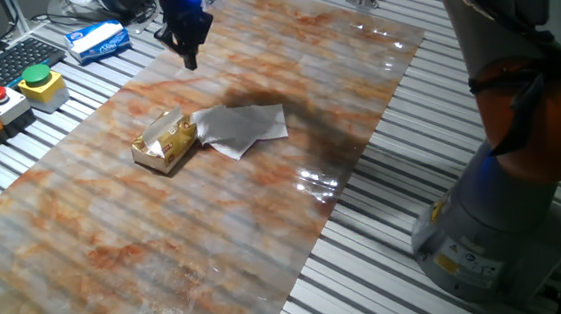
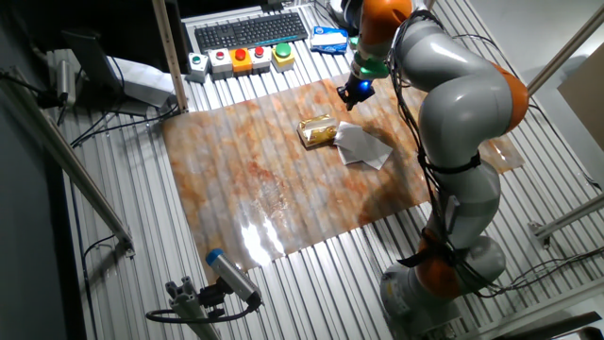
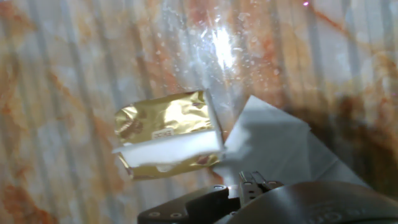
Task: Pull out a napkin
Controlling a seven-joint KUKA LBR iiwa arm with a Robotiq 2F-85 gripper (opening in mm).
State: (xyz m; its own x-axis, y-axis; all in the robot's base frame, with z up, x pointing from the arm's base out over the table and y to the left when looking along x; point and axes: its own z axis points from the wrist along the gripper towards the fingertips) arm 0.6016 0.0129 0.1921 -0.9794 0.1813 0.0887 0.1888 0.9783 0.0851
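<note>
The white napkin (image 1: 248,126) lies flat on the marbled mat (image 1: 152,257), its left edge touching the gold foil packet (image 1: 164,140). Both also show in the other fixed view, the napkin (image 2: 364,147) to the right of the packet (image 2: 318,131). In the hand view the napkin (image 3: 273,140) lies to the right of the packet (image 3: 168,134), whose white tissue stack shows at its open side. My gripper (image 1: 188,57) hangs above the far part of the mat, away from both, empty, fingers shut. It also shows in the other fixed view (image 2: 356,92).
A blue-and-white packet (image 1: 99,40) lies off the mat at the far left. A button box (image 1: 41,83) and a keyboard (image 2: 250,31) stand beside it. My arm's base (image 1: 496,224) stands at the right of the mat. The table is slotted metal.
</note>
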